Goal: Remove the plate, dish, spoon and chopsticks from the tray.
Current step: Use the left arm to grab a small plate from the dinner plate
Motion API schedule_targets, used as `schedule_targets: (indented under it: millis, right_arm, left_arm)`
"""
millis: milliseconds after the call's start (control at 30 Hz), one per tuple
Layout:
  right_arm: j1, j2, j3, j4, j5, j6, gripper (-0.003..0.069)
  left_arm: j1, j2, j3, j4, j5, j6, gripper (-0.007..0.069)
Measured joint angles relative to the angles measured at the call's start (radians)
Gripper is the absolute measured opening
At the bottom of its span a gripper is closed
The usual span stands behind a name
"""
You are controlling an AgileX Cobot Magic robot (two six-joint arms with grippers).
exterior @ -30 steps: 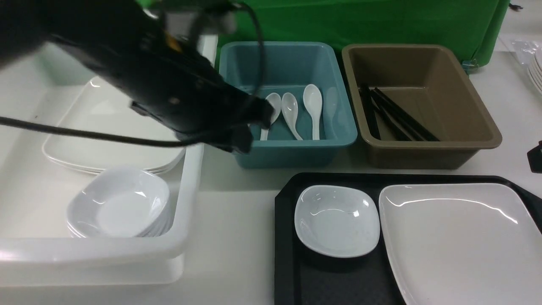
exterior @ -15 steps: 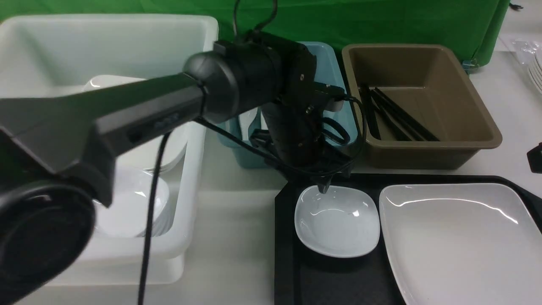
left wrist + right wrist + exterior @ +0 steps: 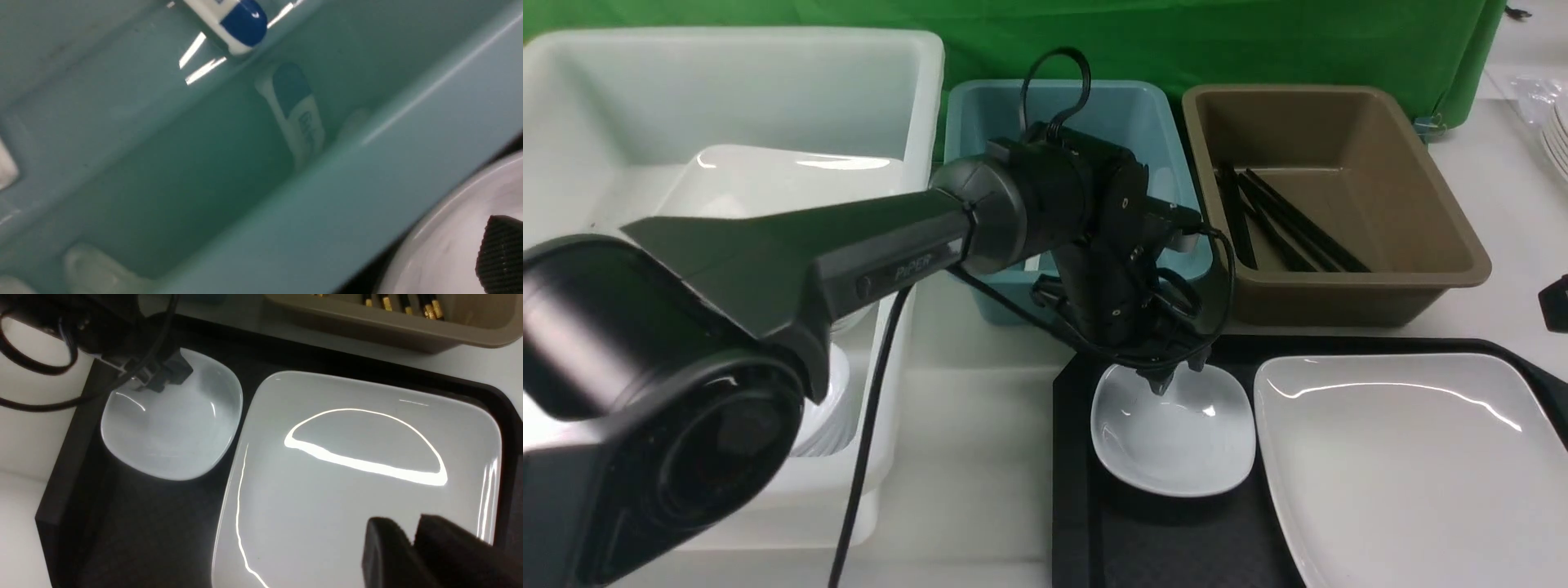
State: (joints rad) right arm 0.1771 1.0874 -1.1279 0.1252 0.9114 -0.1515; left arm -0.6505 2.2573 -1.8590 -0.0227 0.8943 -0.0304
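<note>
On the black tray (image 3: 1074,490) a small white dish (image 3: 1176,449) sits to the left of the large square white plate (image 3: 1405,465). My left gripper (image 3: 1176,374) hangs open at the dish's far rim. One of its fingers (image 3: 500,253) is over the inside of the dish (image 3: 441,253). My right gripper (image 3: 408,528) hovers over the plate (image 3: 347,490), its fingers close together with nothing between them. Black chopsticks (image 3: 1282,229) lie in the brown bin (image 3: 1437,278). Pale spoon shapes (image 3: 94,265) lie blurred in the blue bin.
The blue bin (image 3: 1094,302) stands just behind the tray, with the left arm crossing over it. A big white bin (image 3: 727,98) at the left holds stacked plates and dishes. More plates (image 3: 1558,139) are stacked at the far right edge.
The left arm swung from above the blue bin across to the tray. Its gripper opened and came down to the dish's far rim. The right gripper has not moved.
</note>
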Motion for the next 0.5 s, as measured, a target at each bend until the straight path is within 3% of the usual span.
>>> schedule_targets:
  millis: [167,300,500]
  right_arm:
    - [0.0,0.0,0.0,0.0,-0.008,0.0,0.0143]
    - [0.0,0.0,0.0,0.0,-0.012,-0.001,0.0143]
    - [0.0,0.0,0.0,0.0,-0.015,-0.001,0.0143]
  left_arm:
    - [0.0,0.02,-0.003,-0.038,0.029,0.016,0.0392]
    - [0.003,0.013,-0.01,-0.054,0.089,0.007,0.019]
    - [0.002,-0.038,-0.01,-0.038,0.15,-0.002,0.0101]
